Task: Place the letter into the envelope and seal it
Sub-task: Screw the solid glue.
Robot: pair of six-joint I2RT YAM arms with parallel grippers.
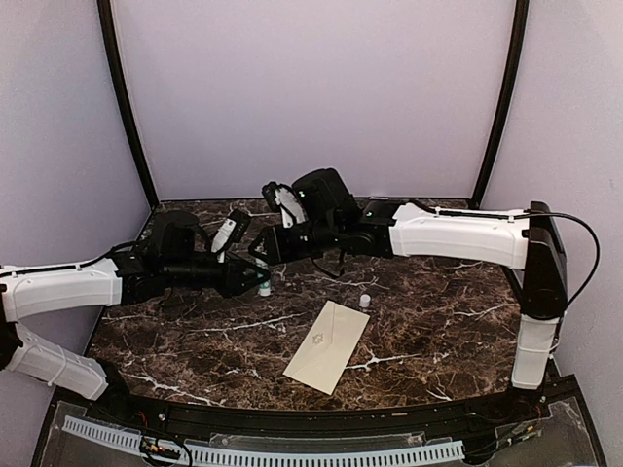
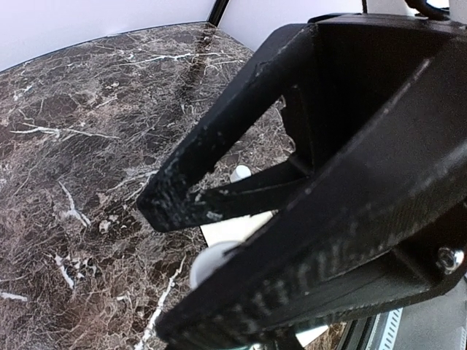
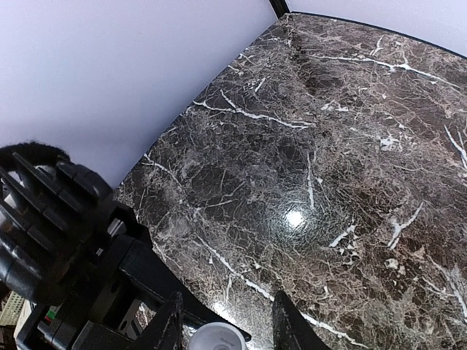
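Both outstretched inward: left end effector (image 1: 250,278) near right end effector (image 1: 264,253).

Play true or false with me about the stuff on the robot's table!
1. The envelope lies flat on the table. True.
2. A gripper is holding the envelope. False: the left gripper and the right gripper are both farther back, and nothing touches the envelope.
3. A small white cap sits on the table just beyond the envelope's far end. True.
4. The two grippers are at opposite ends of the table. False: they are close together, nearly tip to tip, left of the middle.
5. The table is plain white. False: it is dark brown marble with pale veins.
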